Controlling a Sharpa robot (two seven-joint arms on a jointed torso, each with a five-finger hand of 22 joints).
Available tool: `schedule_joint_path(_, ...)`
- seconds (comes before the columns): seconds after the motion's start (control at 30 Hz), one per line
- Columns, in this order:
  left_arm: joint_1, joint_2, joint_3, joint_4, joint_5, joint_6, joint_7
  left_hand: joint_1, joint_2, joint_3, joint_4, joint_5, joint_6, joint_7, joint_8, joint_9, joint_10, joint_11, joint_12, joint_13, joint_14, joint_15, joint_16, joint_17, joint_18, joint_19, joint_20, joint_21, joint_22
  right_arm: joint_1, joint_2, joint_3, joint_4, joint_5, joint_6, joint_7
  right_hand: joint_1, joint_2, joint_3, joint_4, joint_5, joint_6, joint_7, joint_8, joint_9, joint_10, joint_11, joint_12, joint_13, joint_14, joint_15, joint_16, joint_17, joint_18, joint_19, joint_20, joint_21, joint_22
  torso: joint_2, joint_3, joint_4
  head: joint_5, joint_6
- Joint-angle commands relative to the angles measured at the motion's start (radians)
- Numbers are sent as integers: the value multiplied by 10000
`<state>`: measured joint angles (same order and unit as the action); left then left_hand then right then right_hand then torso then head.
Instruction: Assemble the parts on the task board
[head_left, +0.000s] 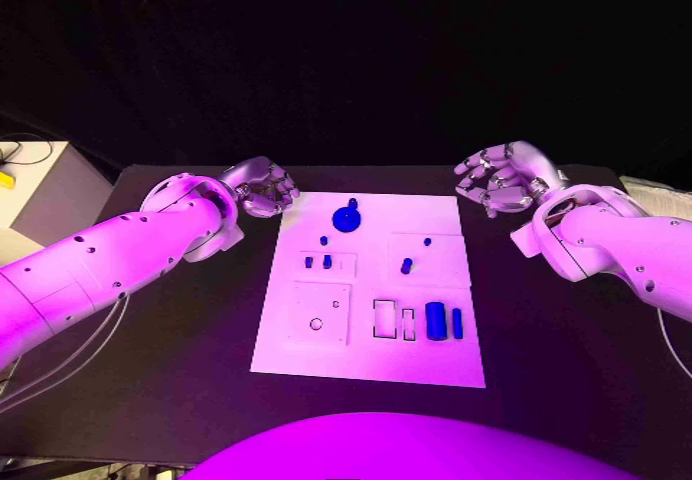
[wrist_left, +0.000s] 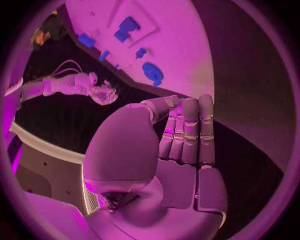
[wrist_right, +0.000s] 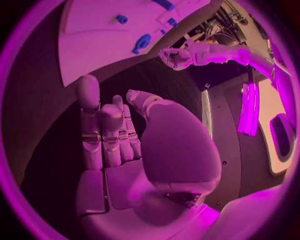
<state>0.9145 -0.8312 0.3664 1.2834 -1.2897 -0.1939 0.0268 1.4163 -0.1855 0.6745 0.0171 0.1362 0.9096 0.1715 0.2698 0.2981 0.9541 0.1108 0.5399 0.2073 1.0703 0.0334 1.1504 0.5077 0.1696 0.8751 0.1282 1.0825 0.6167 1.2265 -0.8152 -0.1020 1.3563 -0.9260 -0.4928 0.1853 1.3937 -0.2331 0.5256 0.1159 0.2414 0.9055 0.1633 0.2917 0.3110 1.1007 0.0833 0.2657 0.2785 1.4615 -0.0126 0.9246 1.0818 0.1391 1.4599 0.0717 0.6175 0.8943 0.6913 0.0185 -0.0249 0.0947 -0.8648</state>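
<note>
Barely started, I'd say: blue parts (head_left: 436, 319) lie scattered on the task board (head_left: 372, 360), some perhaps seated; left hand (head_left: 261, 188) and right hand (head_left: 498, 176) hover beside it, fingers curled, holding nothing

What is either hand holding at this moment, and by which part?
Nothing is held. The left hand and the right hand hover off the far corners of the task board, fingers curled on nothing. The blue parts lie untouched.
</note>
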Motion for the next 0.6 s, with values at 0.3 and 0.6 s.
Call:
schedule_joint_path(0.3, -399, -662, 64, 1093, 8270, 610, 2130, -862, -115, -1126, 900, 11, -62, 78, 87, 135, -152, 30, -243, -317, -513, 156, -1479, -647, 164, -28, 234, -1962, -1357, -344, -169, 0, 529, -5724, 1667, -1319, -105, -171, 105, -341, -128, 327, -107, -175, -6, 480, -76, -521, -502, 529, -32, 1802, 1146, -314, 221, -36, 2411, 1917, -10, 13, -2, -432, 301)
schedule_joint_path(0.6, -604, -835, 81, 1825, 9533, 867, 2901, -524, -144, -1452, 1169, -1, 223, 6, 208, 299, 1112, 84, -2182, -1204, -886, 370, -4800, -1626, 127, 281, 499, -4983, -3407, -570, 80, -18, 803, -7362, 2259, -2379, -527, -414, -39, -172, -785, 252, -120, -411, -44, 146, 18, -1099, -894, 541, 72, 2428, 1453, -363, 187, 33, 2882, 2372, 5, -4, -14, -309, 277)
